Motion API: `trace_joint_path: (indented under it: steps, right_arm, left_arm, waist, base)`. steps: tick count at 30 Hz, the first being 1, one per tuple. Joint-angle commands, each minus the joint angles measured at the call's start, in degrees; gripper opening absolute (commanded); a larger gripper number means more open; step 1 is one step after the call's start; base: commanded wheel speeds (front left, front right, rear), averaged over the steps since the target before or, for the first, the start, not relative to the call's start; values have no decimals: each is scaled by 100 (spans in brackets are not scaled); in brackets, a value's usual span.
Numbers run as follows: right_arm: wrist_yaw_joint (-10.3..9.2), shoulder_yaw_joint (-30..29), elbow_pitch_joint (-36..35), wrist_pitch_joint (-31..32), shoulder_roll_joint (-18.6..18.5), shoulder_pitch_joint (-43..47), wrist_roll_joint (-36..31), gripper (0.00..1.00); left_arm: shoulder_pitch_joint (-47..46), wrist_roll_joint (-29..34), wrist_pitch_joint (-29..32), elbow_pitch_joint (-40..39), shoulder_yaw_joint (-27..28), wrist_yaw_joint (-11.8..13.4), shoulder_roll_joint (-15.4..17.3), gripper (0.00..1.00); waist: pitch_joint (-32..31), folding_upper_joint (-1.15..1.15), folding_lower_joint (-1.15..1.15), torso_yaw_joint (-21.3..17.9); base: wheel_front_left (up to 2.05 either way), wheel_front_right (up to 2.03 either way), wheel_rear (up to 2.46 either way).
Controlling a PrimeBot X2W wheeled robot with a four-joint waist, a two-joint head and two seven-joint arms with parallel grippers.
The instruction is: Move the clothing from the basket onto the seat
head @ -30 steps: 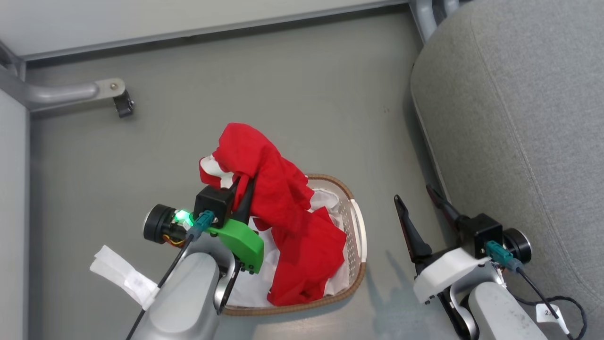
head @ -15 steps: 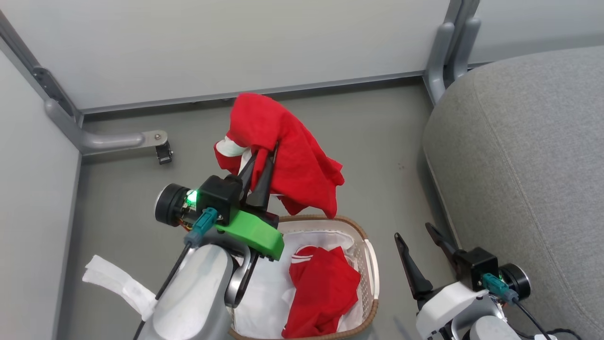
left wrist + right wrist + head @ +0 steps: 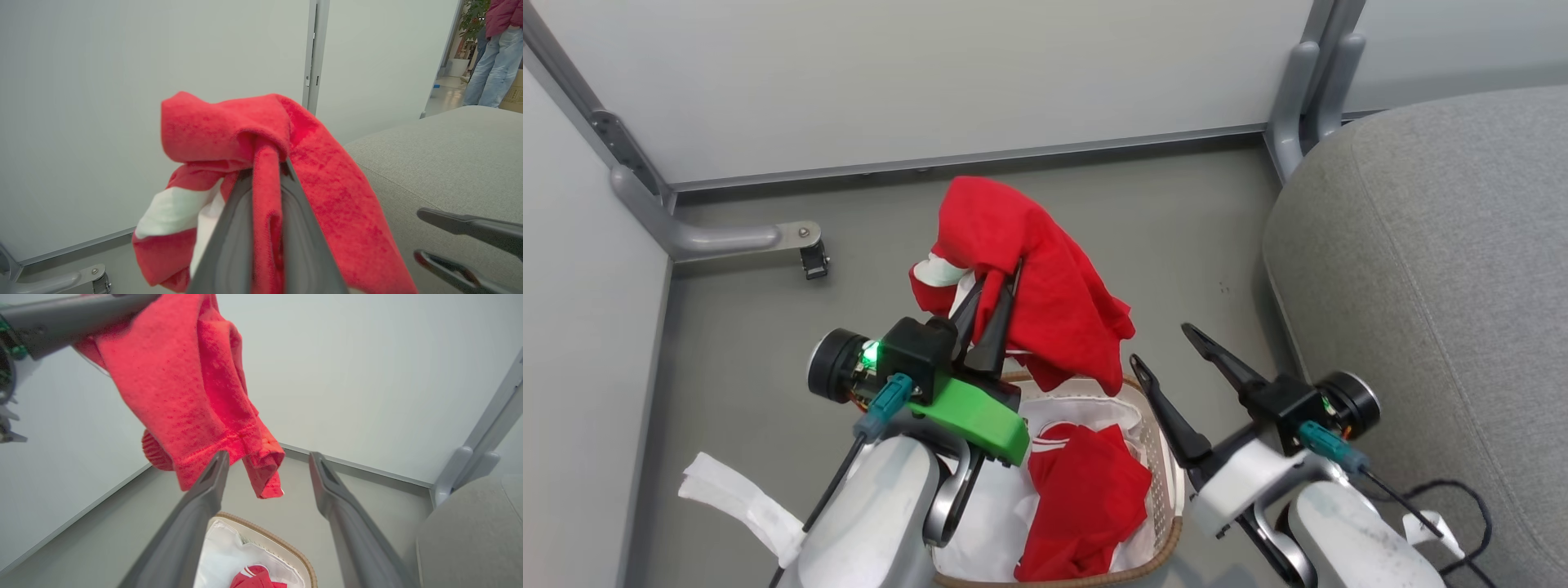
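Change since half a second earlier: right gripper (image 3: 1161, 345) has risen from beside the basket (image 3: 1174, 535) and now stands near the hanging hem. The left arm's pose is nearly the same.

Left arm: pale forearm rising from the lower edge of the head view, green wrist cover, fingers pointing up and away toward the wall panel (image 3: 931, 82). Left gripper (image 3: 999, 276): fingers pressed together, pinching a fold of the held garment (image 3: 1029, 245).

Right arm: forearm at the lower right, fingers angled up and to the left. Fingers spread wide, nothing between them that is gripped.

Held garment: red, clear of the basket, draped over the left fingertips. Its long axis runs from the bunched top down to the hem, which hangs above the basket's far rim. A white cuff shows on the left side of the fingers.

Basket: on the grey floor (image 3: 752, 343), between the two arms. Contents: white liner (image 3: 996, 523); one second red garment (image 3: 1086, 498) with white stripes, crumpled on the liner.

Seat (image 3: 1421, 269): grey, to the right of the basket, bare of clothing.
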Motion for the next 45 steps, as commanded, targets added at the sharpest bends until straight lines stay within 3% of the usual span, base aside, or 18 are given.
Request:
trace_joint_path:
  steps: [1, 11, 20, 30, 31, 32, 33, 35, 43, 44, 45]
  right_arm:
    - [-6, 171, -50, -13, -120, -239, 65, 100]
    - [-6, 1803, 656, -13, -573, -1664, 651, 100]
    - [-6, 2740, 1600, -10, -512, -2624, 842, 100]
    - [-6, 3063, 2080, -11, -355, -2960, 970, 100]
    - [-6, 3039, 2079, -11, -350, -2952, 965, 95]
    - [-6, 3023, 2073, -10, -350, -2953, 952, 75]
    - [-6, 2996, 2067, -11, -343, -2952, 930, 40]
    - [-6, 2907, 2054, -11, -350, -2929, 883, 0]
    - [-6, 2561, 1948, -11, -367, -2759, 666, 0]
    - [-7, 2506, 1929, -11, -372, -2754, 652, 0]
    - [-7, 2404, 1907, -11, -379, -2748, 611, 0]
  left_arm:
    - [52, -18, -1, 8, -30, 11, 16, 0]
    - [-53, -328, -1, 45, -375, -100, 18, 0]
    - [-249, -749, -1, -47, -1027, -286, 14, 0]
    - [-353, -1108, -1, -48, -1538, -334, 13, 0]
    - [-358, -1134, -1, -36, -1564, -310, 12, 0]
    - [-363, -1147, -1, -30, -1576, -298, 12, 0]
    - [-366, -1166, -1, -11, -1595, -278, 12, 0]
    - [-382, -1193, -1, 1, -1603, -252, 12, 0]
    - [-361, -1160, 0, -11, -1488, -152, 13, 0]
    - [-346, -1148, 0, -30, -1458, -134, 14, 5]
    - [-330, -1128, 0, -82, -1393, -121, 13, 69]
  waist:
    - [20, 0, 0, 23]
    - [78, 0, 0, 249]
    - [190, 0, 0, 654]
    - [226, 0, 0, 1054]
    - [232, 0, 0, 1087]
    - [238, 0, 0, 1105]
    - [247, 0, 0, 1131]
    - [262, 0, 0, 1174]
    - [313, 0, 0, 1146]
    - [317, 0, 0, 1120]
    - [326, 0, 0, 1078]
  base:
    - [0, 0, 0]
    - [0, 0, 0]
    - [0, 0, 0]
    - [0, 0, 0]
    - [0, 0, 0]
    - [0, 0, 0]
    - [0, 0, 0]
    - [0, 0, 0]
    - [0, 0, 0]
    - [0, 0, 0]
    - [0, 0, 0]
